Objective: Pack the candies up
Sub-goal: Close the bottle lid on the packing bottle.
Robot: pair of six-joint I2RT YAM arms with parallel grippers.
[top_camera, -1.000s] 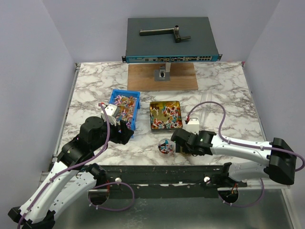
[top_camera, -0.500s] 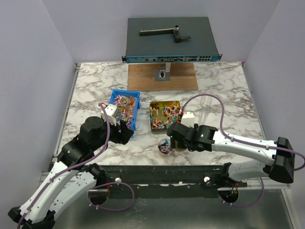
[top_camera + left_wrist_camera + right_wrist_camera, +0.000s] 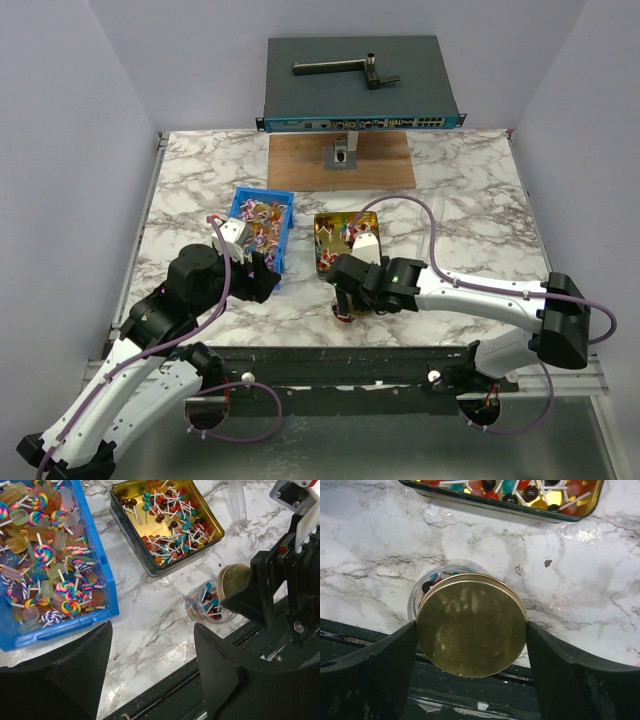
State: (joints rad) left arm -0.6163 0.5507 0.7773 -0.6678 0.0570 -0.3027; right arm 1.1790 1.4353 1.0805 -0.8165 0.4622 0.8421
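My right end effector (image 3: pixel 471 642) clamps the gold lid (image 3: pixel 471 617) by its edges, tilted over the right side of the mouth of the clear jar (image 3: pixel 200 617); I cannot tell whether lid and rim touch. The jar stands near the desk's (image 3: pixel 470 200) near edge and holds a few candies (image 3: pixel 207 600), with many more in the gold tin (image 3: pixel 150 571) just beyond it (the blue bin (image 3: pixel 107 592) further left is also full). My left end effector (image 3: pixel 152 640) hangs wide apart and empty beside the bin's near right corner.

Lavender walls (image 3: pixel 60 150) are enclosing a marble table (image 3: pixel 470 190); a wooden board (image 3: pixel 300 165) and a network switch (image 3: pixel 360 80) are sitting at its far edge.
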